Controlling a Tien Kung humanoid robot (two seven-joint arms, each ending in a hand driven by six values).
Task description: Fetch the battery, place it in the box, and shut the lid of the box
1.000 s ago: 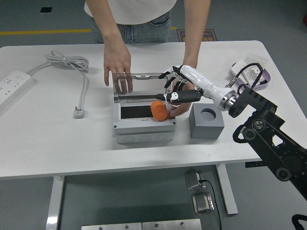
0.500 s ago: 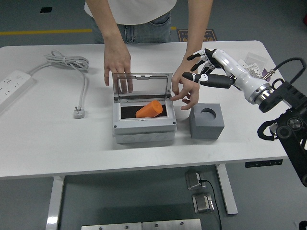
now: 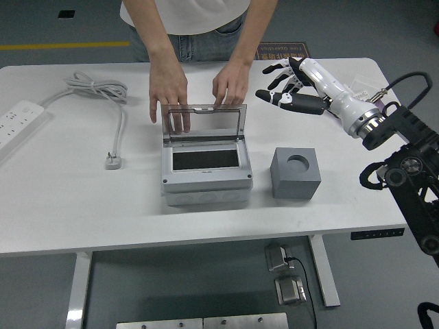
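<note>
The grey box [image 3: 206,181] stands mid-table with its clear lid [image 3: 203,122] raised at the back. A person at the far side rests both hands on the lid's top edge, one hand [image 3: 169,89] on the left, the other hand [image 3: 230,83] on the right. Only a dark inside shows through the box's opening; no orange battery is visible. My right hand [image 3: 280,88] hovers to the right of the lid, fingers spread and holding nothing. The left arm is out of sight.
A grey block [image 3: 295,173] with a round hole sits just right of the box. A white power strip [image 3: 17,123] lies at the left edge, and its coiled cable [image 3: 103,90] and plug [image 3: 113,161] lie left of the box. Small packets [image 3: 363,86] lie at the back right.
My right hand let go of the orange battery over the box and drew back up to the right. The battery dropped out of sight. The person's second hand moved onto the lid.
</note>
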